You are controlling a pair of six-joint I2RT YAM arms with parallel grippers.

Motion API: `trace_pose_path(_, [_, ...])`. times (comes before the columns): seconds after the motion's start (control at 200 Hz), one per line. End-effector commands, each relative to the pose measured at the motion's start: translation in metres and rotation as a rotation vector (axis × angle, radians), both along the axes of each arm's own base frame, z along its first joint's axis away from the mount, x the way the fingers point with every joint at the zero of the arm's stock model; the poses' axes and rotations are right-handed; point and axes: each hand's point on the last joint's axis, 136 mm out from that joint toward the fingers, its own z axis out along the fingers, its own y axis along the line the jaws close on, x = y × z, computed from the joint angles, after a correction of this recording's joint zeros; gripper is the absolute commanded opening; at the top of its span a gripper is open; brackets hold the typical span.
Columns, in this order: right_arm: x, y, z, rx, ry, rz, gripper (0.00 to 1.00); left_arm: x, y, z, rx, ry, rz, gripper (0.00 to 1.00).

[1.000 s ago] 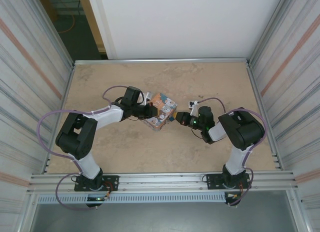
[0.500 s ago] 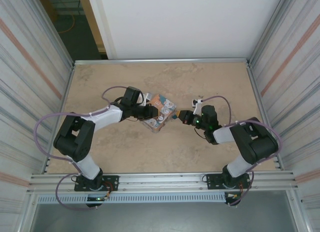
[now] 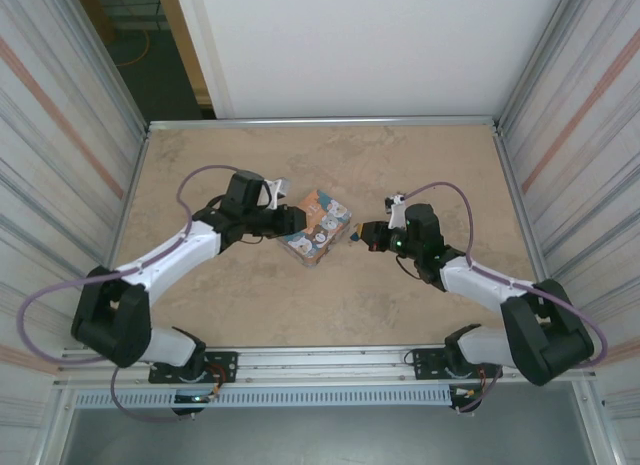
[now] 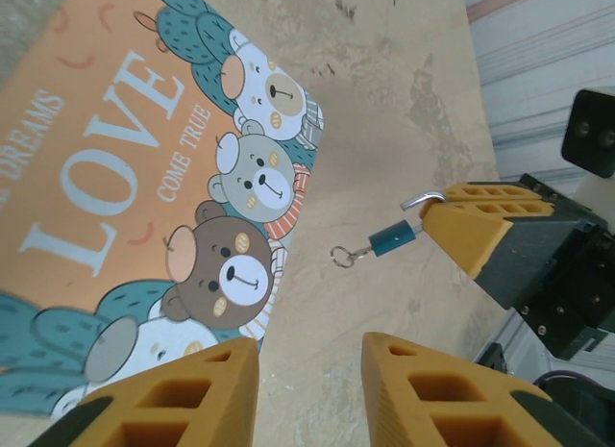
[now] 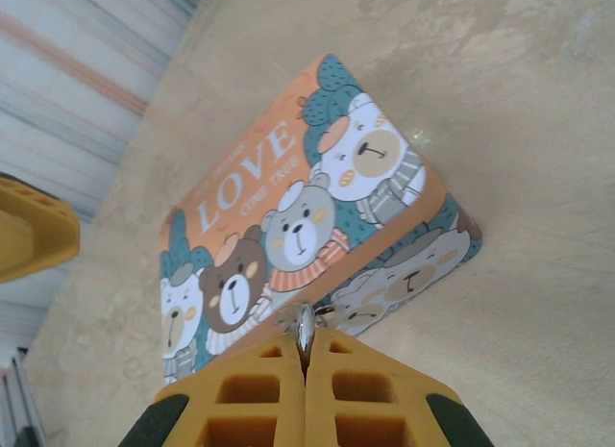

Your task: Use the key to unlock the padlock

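The table (image 3: 420, 165) is a mottled beige sheet. A metal rail (image 3: 320, 357) runs along the lower edge of the top view, where both arm bases are bolted. Ribbed metal panels (image 3: 60, 145) close the left and right sides, a white wall (image 3: 370, 45) fills the top of the frame, and a dark doorway (image 3: 140, 35) opens at the upper left.

From above, the orange-and-teal tin (image 3: 318, 223) lies near the centre, turned cornerwise. The left gripper (image 3: 296, 222) is at its left side and the right gripper (image 3: 358, 235) is just off its right corner (the lock itself is too small to make out there).

The left wrist view gives the detail. The padlock (image 4: 394, 238) sits right of centre, its teal body near the tin's edge but apart from it. Its silvery shackle is caught at the tip of the right gripper's orange fingers (image 4: 471, 226). What looks like the key (image 4: 344, 256), a thin stem ending in a small ring, sticks out of the body's end toward the tin. The lock hangs clear of the table. At the bottom of that frame the left gripper's own fingers (image 4: 183, 399) stand apart, with bare table between them and nothing held.

The right wrist view adds the tin's lid, with its LOVE lettering and bears. At the bottom edge the right gripper's fingers are pressed together, pinching a sliver of shackle in the seam.
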Motion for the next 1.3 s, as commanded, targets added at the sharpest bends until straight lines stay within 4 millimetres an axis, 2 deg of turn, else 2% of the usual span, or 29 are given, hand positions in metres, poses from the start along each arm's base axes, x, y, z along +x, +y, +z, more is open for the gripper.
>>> trace_pose_path(0.0, [-0.015,-0.002,0.003,-0.108,0.010,0.041,0.00,-0.006,0.025,0.001,0.077,-0.060,0.042,0.37])
trace_pose_path(0.251, [-0.041,0.002,0.011,-0.186,0.035,0.088,0.00,-0.027,0.056,0.024,0.104,-0.188,0.093,0.43])
trace_pose_path(0.581, [-0.079,0.003,-0.001,-0.260,0.259,0.165,0.00,-0.052,0.086,0.036,0.081,-0.299,0.171,0.56])
trace_pose_path(0.731, [-0.099,-0.005,-0.011,-0.299,0.350,0.187,0.00,-0.057,0.102,0.035,0.087,-0.335,0.233,0.66])
trace_pose_path(0.887, [-0.117,-0.015,-0.025,-0.309,0.461,0.162,0.00,-0.060,0.113,0.028,0.112,-0.340,0.275,0.71])
trace_pose_path(1.102, [-0.142,-0.022,-0.046,-0.337,0.597,0.172,0.00,-0.061,0.121,0.022,0.142,-0.348,0.302,0.75])
trace_pose_path(1.293, [-0.155,-0.017,-0.058,-0.357,0.645,0.218,0.00,-0.060,0.123,0.020,0.143,-0.343,0.309,0.76])
